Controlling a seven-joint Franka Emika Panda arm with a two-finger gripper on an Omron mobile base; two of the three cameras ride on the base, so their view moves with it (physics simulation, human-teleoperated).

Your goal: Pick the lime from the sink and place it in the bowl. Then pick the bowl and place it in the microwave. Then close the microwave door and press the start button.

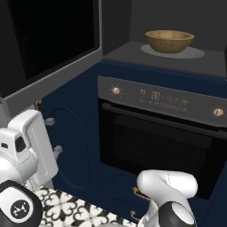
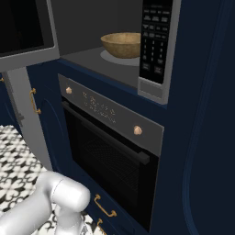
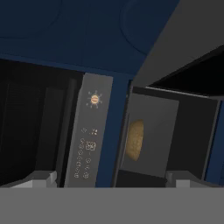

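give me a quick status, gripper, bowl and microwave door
Gripper open, empty. Bowl sits inside the microwave. Microwave door open, not yet closed. Nothing blocking it.

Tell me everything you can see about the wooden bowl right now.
The bowl is wide, shallow and round, light brown with a wood-like grain and a darker hollow. It sits upright inside the open microwave, on the pale round turntable on the grey cavity floor, above the black oven. Nothing else touches it. Whether anything lies inside it cannot be told. The hand view shows it sideways only because the camera is turned.
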